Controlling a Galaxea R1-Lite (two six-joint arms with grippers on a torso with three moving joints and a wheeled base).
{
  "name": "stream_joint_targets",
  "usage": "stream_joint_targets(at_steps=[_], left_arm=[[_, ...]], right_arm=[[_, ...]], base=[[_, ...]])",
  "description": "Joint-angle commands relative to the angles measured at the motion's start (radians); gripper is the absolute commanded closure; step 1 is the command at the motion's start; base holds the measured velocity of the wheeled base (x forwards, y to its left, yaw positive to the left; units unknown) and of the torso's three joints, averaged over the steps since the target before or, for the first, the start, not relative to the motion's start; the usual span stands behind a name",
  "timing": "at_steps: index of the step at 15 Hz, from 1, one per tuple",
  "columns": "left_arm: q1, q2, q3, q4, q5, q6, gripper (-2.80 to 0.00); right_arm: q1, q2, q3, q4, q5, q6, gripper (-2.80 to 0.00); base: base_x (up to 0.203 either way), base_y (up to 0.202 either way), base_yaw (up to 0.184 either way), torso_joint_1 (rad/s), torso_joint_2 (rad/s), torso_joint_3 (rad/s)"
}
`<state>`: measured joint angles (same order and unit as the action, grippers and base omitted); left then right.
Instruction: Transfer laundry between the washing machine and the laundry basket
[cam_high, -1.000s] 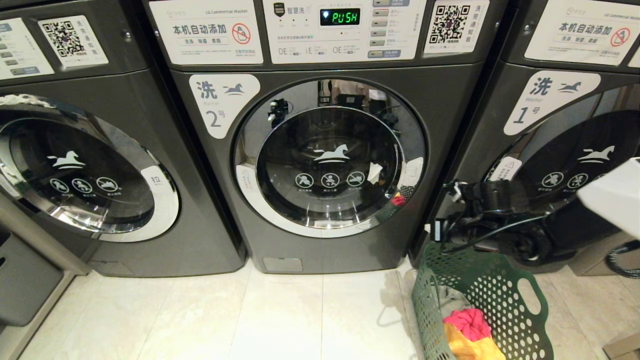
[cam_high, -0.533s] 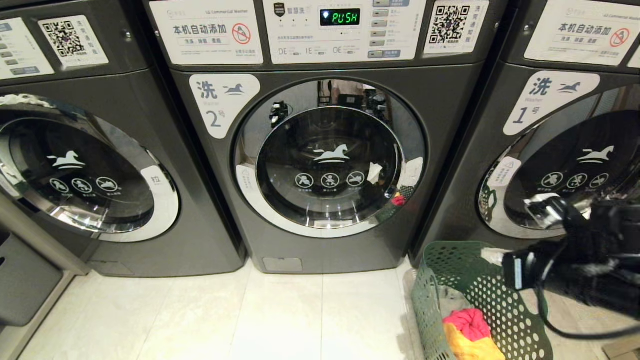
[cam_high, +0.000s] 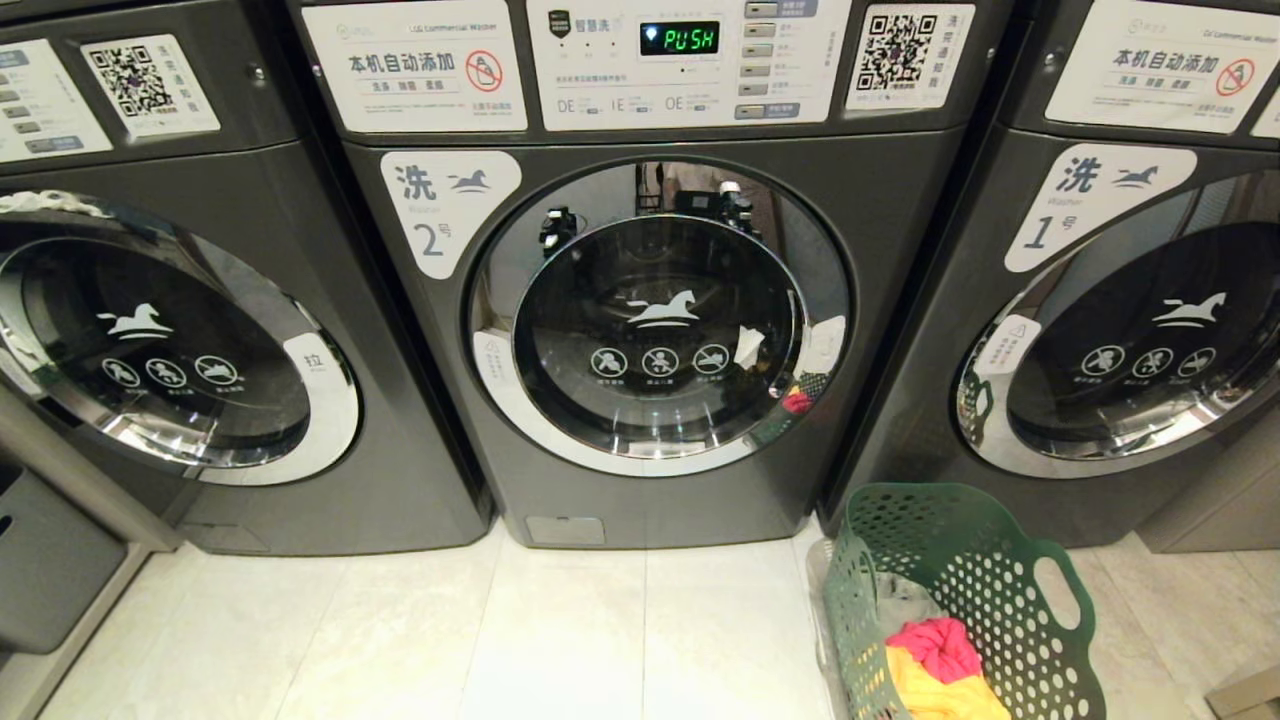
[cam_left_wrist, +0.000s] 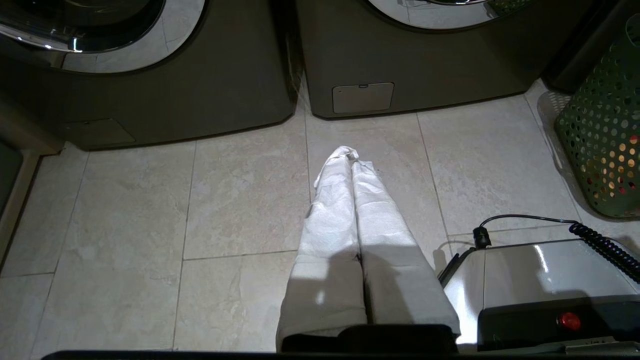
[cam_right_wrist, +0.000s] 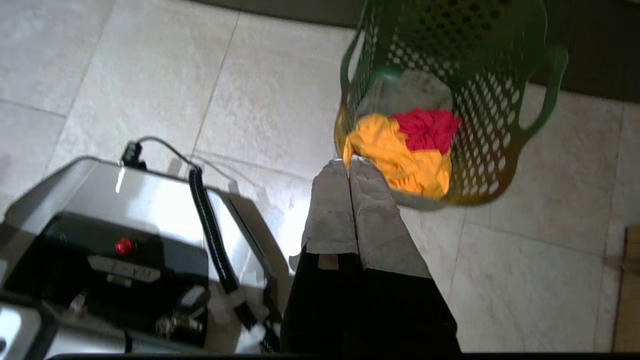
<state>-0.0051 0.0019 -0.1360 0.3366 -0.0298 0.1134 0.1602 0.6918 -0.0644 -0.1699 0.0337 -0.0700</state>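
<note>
On the tiled floor in front of you, three dark grey front-loaders in a row. The middle one is the washing machine labelled 2: round chrome-rimmed glass door shut, green display reading PUSH above it. Machine 1 is to its right in the head view, a third machine to its left, both doors shut.

The laundry basket, green and pierced with round holes, stands on the floor just in front of the gap between machines 2 and 1. The laundry lies inside it: yellow-orange garment at the near end, pink-red garment touching it, grey garment beyond, toward the machines.

Neither arm shows in your head view. Your left claw has its white-wrapped fingers pressed together, holding nothing, over bare tile in front of machine 2. Your right claw is likewise pressed together and empty, tips beside the basket's near edge and above it, next to the yellow-orange garment in that view. The robot base shows by both claws, with a red button and a coiled black cable.
</note>
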Motion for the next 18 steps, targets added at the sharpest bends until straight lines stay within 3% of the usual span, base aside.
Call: stream_joint_targets(at_steps=[1,3,6,9,10,14,18], left_arm=[[0.001,0.0,0.001,0.005,0.001,0.0,0.0],[0.0,0.0,0.002,0.005,0.001,0.0,0.0],[-0.001,0.0,0.001,0.005,-0.001,0.001,0.0],[0.0,0.0,0.001,0.005,-0.001,0.0,0.0],[-0.001,0.0,0.001,0.006,-0.002,0.0,0.0],[-0.001,0.0,0.001,0.007,-0.007,-0.001,0.0],[0.0,0.0,0.003,0.004,-0.021,0.002,0.0]], right_arm=[[-0.003,-0.276,-0.036,0.428,-0.024,0.0,0.0],[-0.021,-0.393,-0.061,0.512,-0.049,0.002,0.0],[-0.037,-0.416,-0.051,0.424,-0.099,0.06,0.0],[-0.194,-0.424,-0.047,0.439,-0.072,0.03,0.0],[-0.209,-0.436,-0.045,0.441,-0.057,0.01,0.0],[-0.172,-0.668,-0.043,0.442,-0.019,-0.017,0.0],[-0.162,-0.69,-0.021,0.389,-0.01,-0.036,0.0]], base=[[0.0,0.0,0.0,0.0,0.0,0.0],[0.0,0.0,0.0,0.0,0.0,0.0],[0.0,0.0,0.0,0.0,0.0,0.0],[0.0,0.0,0.0,0.0,0.0,0.0],[0.0,0.0,0.0,0.0,0.0,0.0],[0.0,0.0,0.0,0.0,0.0,0.0],[0.0,0.0,0.0,0.0,0.0,0.0]])
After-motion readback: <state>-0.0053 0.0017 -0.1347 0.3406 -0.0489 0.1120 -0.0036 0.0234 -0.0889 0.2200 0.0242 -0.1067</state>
